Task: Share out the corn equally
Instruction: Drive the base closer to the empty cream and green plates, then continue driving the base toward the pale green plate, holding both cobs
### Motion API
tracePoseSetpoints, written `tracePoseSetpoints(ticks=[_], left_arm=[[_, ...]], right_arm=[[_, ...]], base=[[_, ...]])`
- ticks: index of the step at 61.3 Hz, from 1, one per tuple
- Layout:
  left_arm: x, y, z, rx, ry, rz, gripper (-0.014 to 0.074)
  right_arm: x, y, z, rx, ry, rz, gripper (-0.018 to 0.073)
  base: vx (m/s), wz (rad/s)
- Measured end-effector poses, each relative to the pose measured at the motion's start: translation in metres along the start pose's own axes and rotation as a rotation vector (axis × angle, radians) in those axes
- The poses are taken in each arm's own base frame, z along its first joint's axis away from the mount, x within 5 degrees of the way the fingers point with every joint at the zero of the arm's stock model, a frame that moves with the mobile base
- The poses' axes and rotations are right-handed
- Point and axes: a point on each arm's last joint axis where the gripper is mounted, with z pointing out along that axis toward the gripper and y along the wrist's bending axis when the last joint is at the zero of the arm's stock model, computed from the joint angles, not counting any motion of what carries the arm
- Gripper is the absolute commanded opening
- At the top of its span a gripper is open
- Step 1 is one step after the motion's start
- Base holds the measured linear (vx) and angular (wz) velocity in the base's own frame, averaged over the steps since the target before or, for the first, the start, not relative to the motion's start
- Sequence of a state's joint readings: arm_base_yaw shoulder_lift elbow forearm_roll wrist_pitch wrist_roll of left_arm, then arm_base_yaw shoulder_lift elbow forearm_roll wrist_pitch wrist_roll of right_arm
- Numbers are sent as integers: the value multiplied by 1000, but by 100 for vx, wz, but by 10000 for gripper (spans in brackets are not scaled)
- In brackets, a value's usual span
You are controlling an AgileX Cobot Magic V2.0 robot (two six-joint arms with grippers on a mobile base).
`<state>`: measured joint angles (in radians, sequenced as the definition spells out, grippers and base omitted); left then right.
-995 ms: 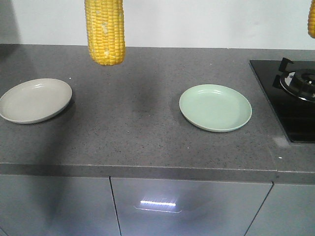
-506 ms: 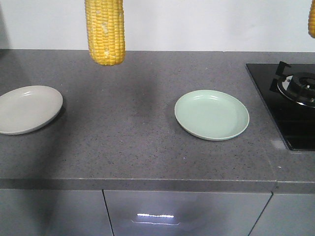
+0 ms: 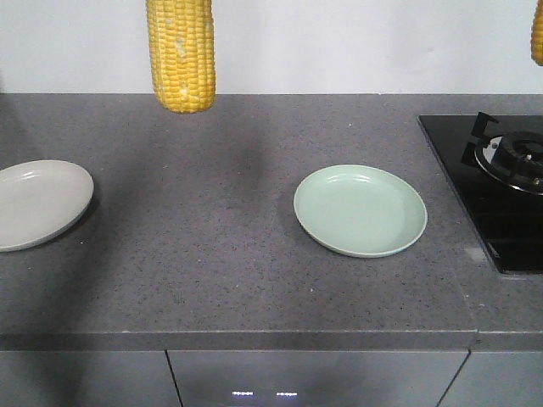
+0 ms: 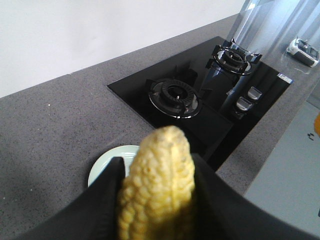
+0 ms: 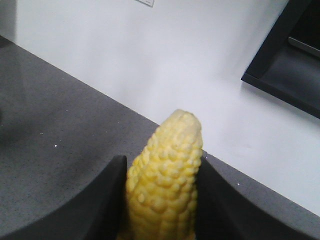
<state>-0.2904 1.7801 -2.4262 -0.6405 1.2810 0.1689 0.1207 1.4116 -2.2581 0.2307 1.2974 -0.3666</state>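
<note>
A cob (image 4: 157,200) is clamped in the left claw (image 4: 156,167), a second cob (image 5: 164,195) in the right claw (image 5: 162,165). The green plate (image 3: 361,210) lies below and right of the left claw; each cob is best lowered flat over a plate's middle before release

A bright yellow husked corn cob (image 3: 180,55) in the upper left of the front view shows neat kernel rows with a few paler, whitish ones (mostly down the middle). A sliver of a second yellow cob (image 3: 537,34) sits at the upper right edge. The dark grey stone countertop (image 3: 212,271) is flecked with fine black and white speckles. At centre right is a plain pale mint-green round plate (image 3: 361,210), at the left edge a plain greyish-beige round plate (image 3: 38,203). A glossy black glass hob (image 3: 501,229) lies on the right; the flat wall (image 3: 339,42) is white.
</note>
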Motion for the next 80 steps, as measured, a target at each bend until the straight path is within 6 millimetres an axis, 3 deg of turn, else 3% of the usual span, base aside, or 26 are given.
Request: tracePoseSetpoints(ticks=[80], left_arm=[[0, 0, 0, 0, 0, 0, -6]], right_arm=[[0, 0, 0, 0, 0, 0, -4]], base=[[7, -1]])
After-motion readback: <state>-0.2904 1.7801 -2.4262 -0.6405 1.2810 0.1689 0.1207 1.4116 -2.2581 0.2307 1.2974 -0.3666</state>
